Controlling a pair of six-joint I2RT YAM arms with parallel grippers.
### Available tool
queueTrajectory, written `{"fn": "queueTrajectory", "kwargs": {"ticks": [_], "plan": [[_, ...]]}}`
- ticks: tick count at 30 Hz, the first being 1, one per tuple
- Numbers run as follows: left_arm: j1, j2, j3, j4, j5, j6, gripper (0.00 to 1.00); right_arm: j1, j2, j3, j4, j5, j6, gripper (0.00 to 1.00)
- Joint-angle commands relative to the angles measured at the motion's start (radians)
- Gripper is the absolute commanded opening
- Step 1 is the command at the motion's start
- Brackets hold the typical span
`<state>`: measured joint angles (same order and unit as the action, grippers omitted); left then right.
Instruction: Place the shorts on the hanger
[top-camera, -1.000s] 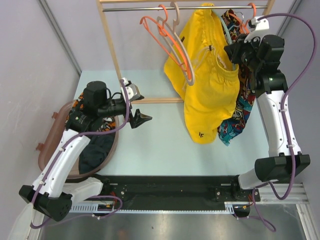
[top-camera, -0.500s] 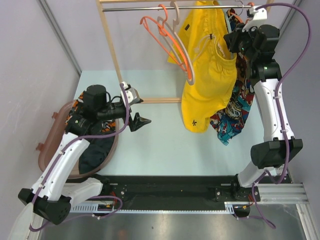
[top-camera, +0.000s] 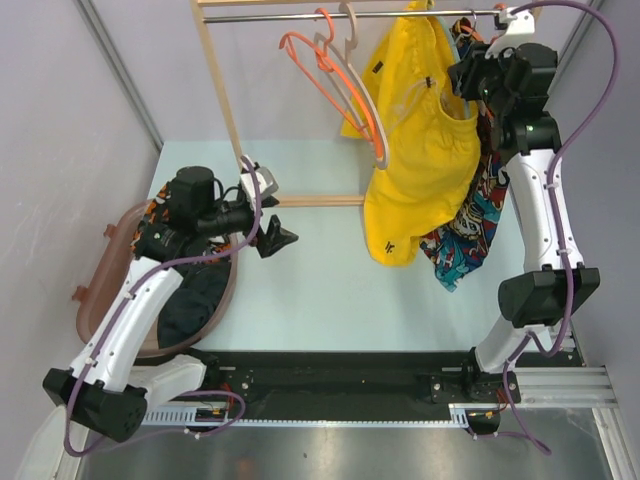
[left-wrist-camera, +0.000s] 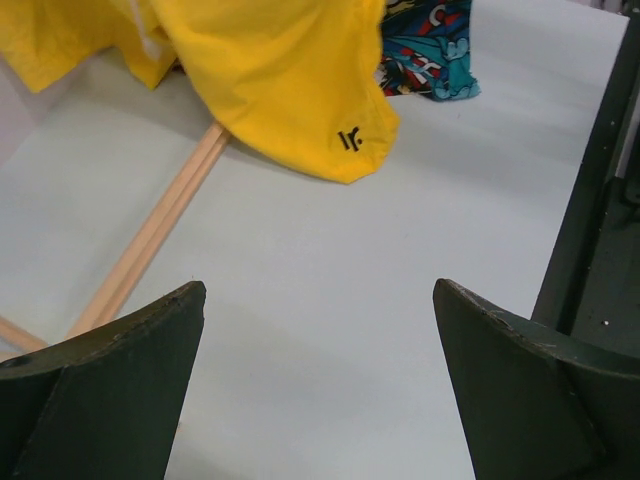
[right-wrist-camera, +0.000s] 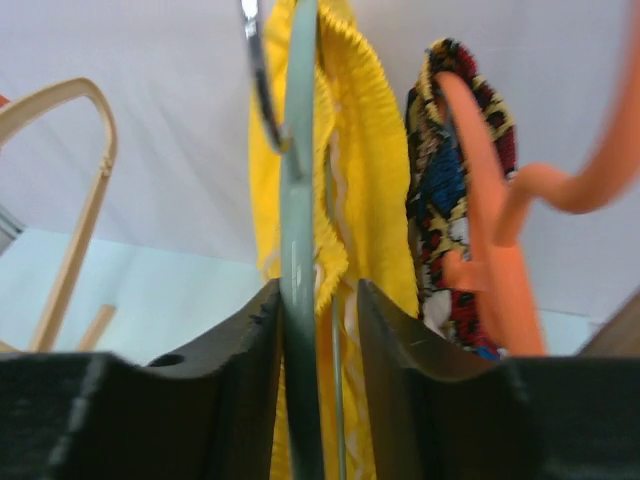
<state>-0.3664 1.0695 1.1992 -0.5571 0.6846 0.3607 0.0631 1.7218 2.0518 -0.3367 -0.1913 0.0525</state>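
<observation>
The yellow shorts (top-camera: 415, 140) hang from the rail at the top right, draped over the pale green hanger (right-wrist-camera: 300, 200); its metal hook (right-wrist-camera: 255, 70) rises above. My right gripper (top-camera: 468, 80) is up beside the waistband. In the right wrist view its jaws (right-wrist-camera: 318, 290) stand apart around the hanger's stem, which rests against the left finger with a gap to the right one. My left gripper (top-camera: 283, 238) hovers wide open and holding nothing over the table (left-wrist-camera: 320, 290), facing the shorts' hem (left-wrist-camera: 280, 90) with its dark logo.
A wooden rack (top-camera: 215, 90) carries a metal rail (top-camera: 300, 17) with orange hangers (top-camera: 325, 60) and a beige hanger (top-camera: 365, 100). A comic-print garment (top-camera: 470, 225) hangs behind the shorts on an orange hanger (right-wrist-camera: 490, 200). A brown basket (top-camera: 100, 290) of clothes sits at the left.
My right arm moved the hanger with the shorts across to the rail, and its jaws have since widened off the stem. The left arm barely shifted.
</observation>
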Motion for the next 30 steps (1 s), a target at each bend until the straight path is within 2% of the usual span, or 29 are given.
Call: {"fn": "queueTrajectory", "kwargs": {"ticks": [1, 8, 9, 10, 13, 18, 23, 30], "plan": [[0.076, 0.007, 0.026, 0.009, 0.007, -0.130, 1.00, -0.022, -0.065, 0.053, 0.065, -0.008, 0.007, 0.48], [0.211, 0.032, 0.053, 0.016, 0.046, -0.285, 1.00, -0.002, -0.240, -0.070, 0.062, -0.053, -0.017, 0.73], [0.221, 0.040, 0.071, 0.007, 0.035, -0.298, 1.00, 0.001, -0.261, -0.084, 0.058, -0.060, -0.022, 0.77], [0.227, 0.046, 0.085, -0.006, 0.020, -0.322, 1.00, 0.009, -0.302, -0.096, 0.050, -0.074, -0.032, 0.85], [0.250, 0.079, 0.152, -0.078, -0.059, -0.322, 1.00, 0.024, -0.396, -0.159, 0.030, -0.097, -0.048, 0.94], [0.290, 0.095, 0.227, -0.188, -0.117, -0.307, 1.00, 0.035, -0.539, -0.291, -0.018, -0.151, -0.101, 0.99], [0.300, 0.072, 0.226, -0.251, -0.258, -0.278, 1.00, 0.034, -0.665, -0.487, -0.140, -0.246, -0.141, 1.00], [0.302, -0.014, 0.091, -0.257, -0.418, -0.238, 1.00, 0.034, -0.760, -0.671, -0.380, -0.284, -0.236, 1.00]]}}
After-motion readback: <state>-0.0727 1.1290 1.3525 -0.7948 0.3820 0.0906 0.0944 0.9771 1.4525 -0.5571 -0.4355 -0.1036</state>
